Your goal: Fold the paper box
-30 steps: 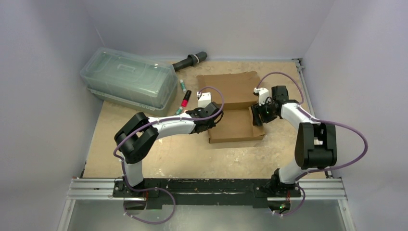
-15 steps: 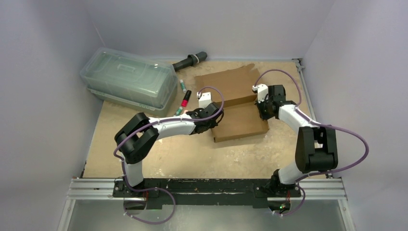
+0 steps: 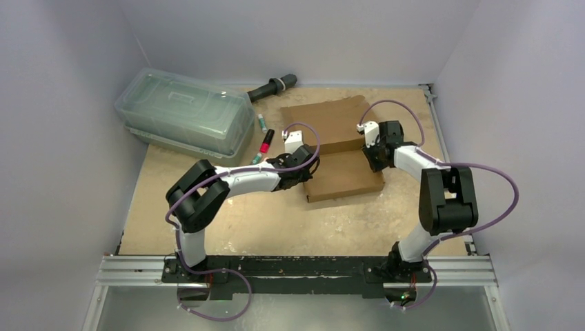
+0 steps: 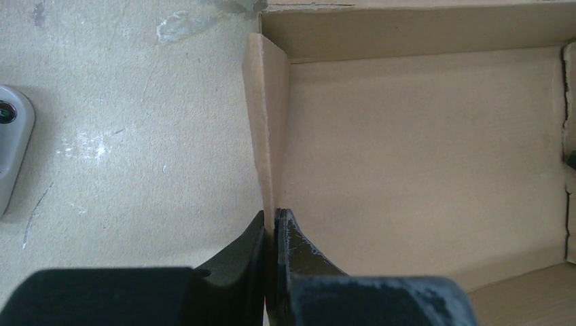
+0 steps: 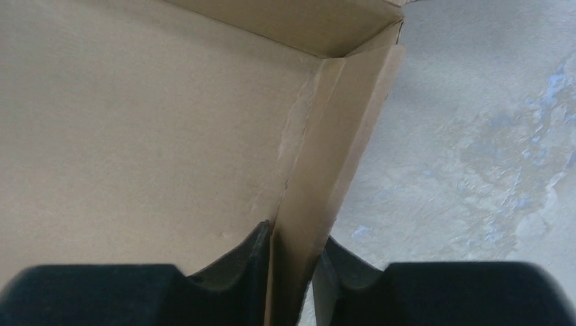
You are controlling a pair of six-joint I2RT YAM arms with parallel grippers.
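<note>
The paper box [image 3: 345, 178] is brown cardboard, a shallow tray with its lid panel [image 3: 324, 123] lying flat behind it. My left gripper [image 3: 304, 176] is shut on the tray's upright left wall [image 4: 266, 122], its tips [image 4: 274, 214] pinching the thin cardboard. At the opposite side, my right gripper [image 3: 373, 156] sits astride the right wall [image 5: 333, 142], which leans outward. Its jaws stand parted, one finger inside the tray and one outside, around [image 5: 293, 234].
A clear greenish lidded container [image 3: 185, 118] stands at the back left. A black-handled tool [image 3: 273, 87] lies by the back wall. A red marker [image 3: 265, 141] and a green one [image 3: 262, 123] lie left of the box. Enclosure walls close in both sides.
The box has turned slightly, its right end swinging away from me. My right gripper has moved back along the right wall, closed, then parted again. The left grip is unchanged.
</note>
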